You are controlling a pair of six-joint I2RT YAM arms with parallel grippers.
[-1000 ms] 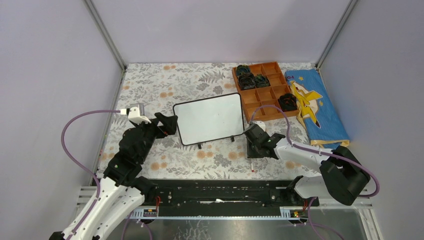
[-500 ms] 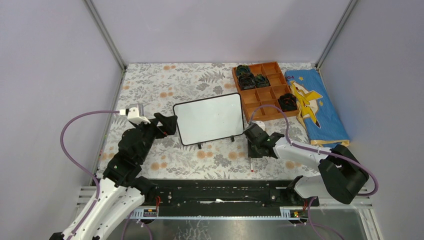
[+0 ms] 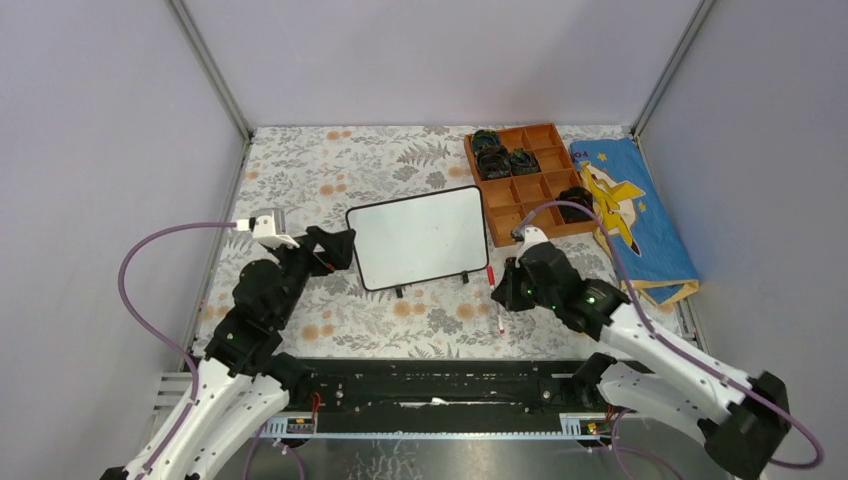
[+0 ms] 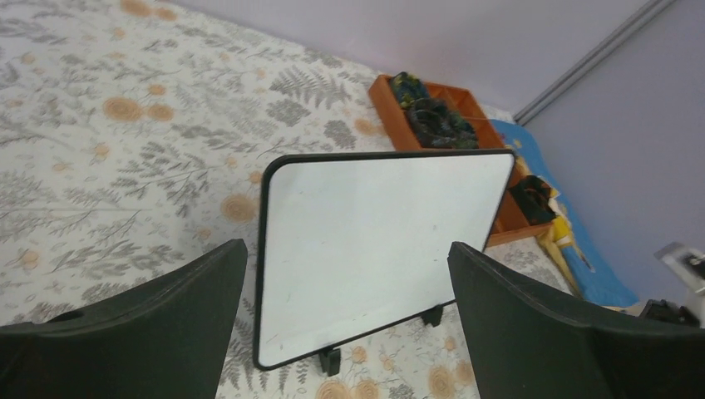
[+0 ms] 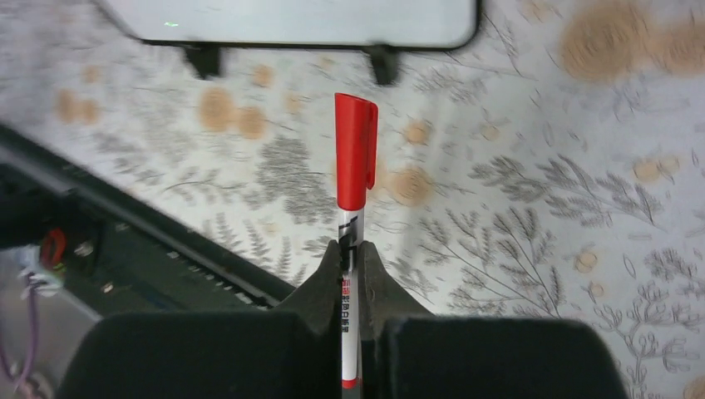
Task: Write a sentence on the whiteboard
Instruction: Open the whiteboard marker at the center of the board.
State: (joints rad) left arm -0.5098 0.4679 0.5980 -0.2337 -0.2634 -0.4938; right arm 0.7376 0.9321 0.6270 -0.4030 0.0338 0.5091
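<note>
Whiteboard [image 3: 418,238]: mid-tabletop, propped on its feet, surface blank.
Marker [image 5: 352,224]: red cap [image 5: 356,150] on, barrel clenched in the right gripper [image 5: 352,249], just off the board's near right corner.
Left gripper [image 4: 345,249]: spread wide, facing the board's left edge, touching nothing.
Hazards: the capped tip leaves no ink; the unbraced board likely slides or tips under pressure; the thin barrel may pivot in the pinch.
</note>
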